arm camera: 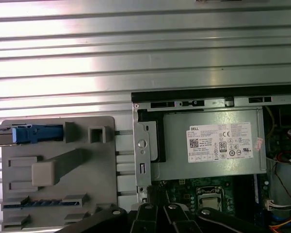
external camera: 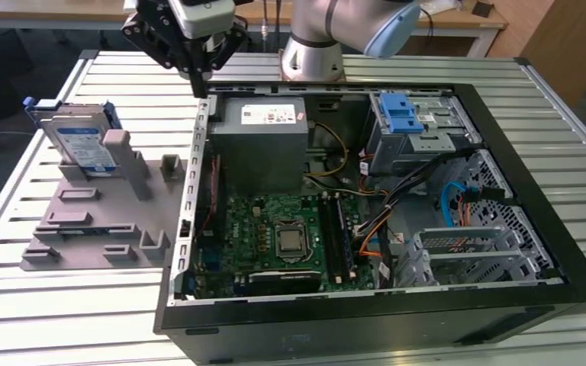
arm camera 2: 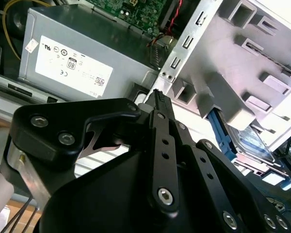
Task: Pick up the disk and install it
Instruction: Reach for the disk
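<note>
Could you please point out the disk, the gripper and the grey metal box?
disk (external camera: 82,146): exterior view, on its white-and-blue label.
gripper (external camera: 201,72): exterior view, at its lower tip.
grey metal box (external camera: 257,156): exterior view, on its bare grey face.

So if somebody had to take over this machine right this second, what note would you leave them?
Gripper: shut and empty, above the corner of the open computer case, near the grey power supply box.
Disk: standing on edge in the grey holder on the table, outside the case, at the exterior view's left.
Done: nothing that shows.
Left: the disk is neither picked up nor installed.
</note>
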Robot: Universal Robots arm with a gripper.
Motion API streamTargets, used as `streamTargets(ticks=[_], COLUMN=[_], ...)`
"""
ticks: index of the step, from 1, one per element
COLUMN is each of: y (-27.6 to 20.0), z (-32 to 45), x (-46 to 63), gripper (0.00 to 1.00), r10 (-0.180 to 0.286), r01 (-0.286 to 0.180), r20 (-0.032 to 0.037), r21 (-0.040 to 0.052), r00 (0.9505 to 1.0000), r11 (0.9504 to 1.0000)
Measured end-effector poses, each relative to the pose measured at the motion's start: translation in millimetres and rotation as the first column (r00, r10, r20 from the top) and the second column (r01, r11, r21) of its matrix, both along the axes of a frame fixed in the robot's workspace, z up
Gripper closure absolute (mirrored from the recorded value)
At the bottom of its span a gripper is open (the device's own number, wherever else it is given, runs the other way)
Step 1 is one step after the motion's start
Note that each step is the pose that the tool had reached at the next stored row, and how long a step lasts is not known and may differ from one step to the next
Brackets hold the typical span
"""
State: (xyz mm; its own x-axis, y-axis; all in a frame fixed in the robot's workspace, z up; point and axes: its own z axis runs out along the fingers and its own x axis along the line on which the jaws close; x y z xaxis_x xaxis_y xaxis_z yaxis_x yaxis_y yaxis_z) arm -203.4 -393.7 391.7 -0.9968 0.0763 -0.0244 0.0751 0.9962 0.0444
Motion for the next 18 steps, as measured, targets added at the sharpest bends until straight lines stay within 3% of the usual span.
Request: streamTargets(ticks=[14,18], y=[1.8,4.6], z=[-0.6,-1.1], x=[-25.4,-32.8], gripper=[0.89,0.89], r10=[0.000,0.000], r01=[0.000,0.000], r20=[0.0000,0.0000], r21=[-0.0001,0.0000], r00=[1.0000,1.0000], r11=[1.0000,1.0000])
